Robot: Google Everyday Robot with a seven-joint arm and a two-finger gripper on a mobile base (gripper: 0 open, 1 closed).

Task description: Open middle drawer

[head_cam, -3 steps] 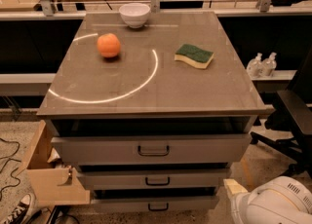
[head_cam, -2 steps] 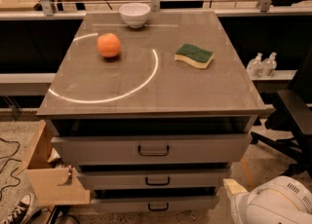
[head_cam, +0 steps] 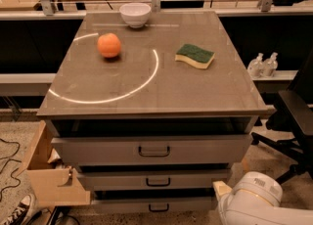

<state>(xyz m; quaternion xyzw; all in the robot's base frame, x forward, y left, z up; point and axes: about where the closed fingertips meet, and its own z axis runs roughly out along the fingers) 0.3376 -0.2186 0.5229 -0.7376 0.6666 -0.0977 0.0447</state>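
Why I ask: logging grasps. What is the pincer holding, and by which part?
Cannot tell: pincer's fingers can't be made out; white arm shows lower right. Nothing touches the middle drawer handle.

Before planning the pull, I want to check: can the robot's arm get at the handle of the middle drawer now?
Probably yes. The middle drawer has its handle fully showing, with nothing in front. The white arm sits low at the right, close by. The end effector is in view.

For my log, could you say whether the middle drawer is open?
Looks shut: the wide grey metal middle drawer shows a thin dark gap above; gripper sits lower right.
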